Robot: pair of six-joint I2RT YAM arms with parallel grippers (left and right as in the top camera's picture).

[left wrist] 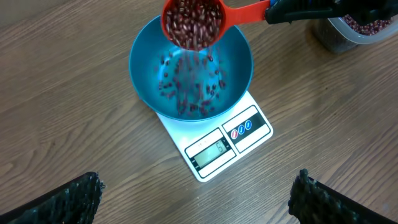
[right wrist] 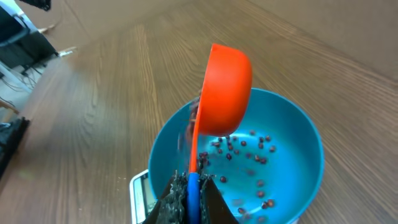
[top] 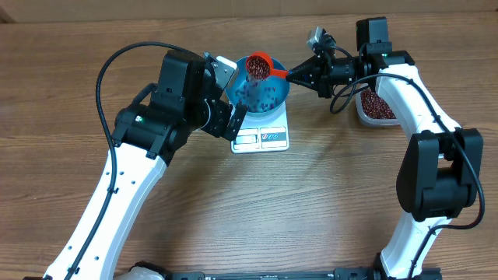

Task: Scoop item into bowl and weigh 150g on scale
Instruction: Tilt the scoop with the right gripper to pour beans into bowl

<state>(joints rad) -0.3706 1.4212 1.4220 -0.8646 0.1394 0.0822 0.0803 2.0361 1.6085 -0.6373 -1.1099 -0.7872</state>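
The right gripper [top: 300, 75] was clamped shut on the handle of the orange scoop [left wrist: 193, 22], tipped above the scale [left wrist: 249, 140]. Beans [left wrist: 189, 93] fell into the blue bowl [left wrist: 143, 56] standing on the scale. The left gripper [left wrist: 196, 196] hung wide open and empty just beside the scale. Pouring well likely meant tilting slowly and watching the display.

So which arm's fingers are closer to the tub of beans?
Right: the right fingers hold the scoop between bowl and tub; left fingers are on the bowl's far side.
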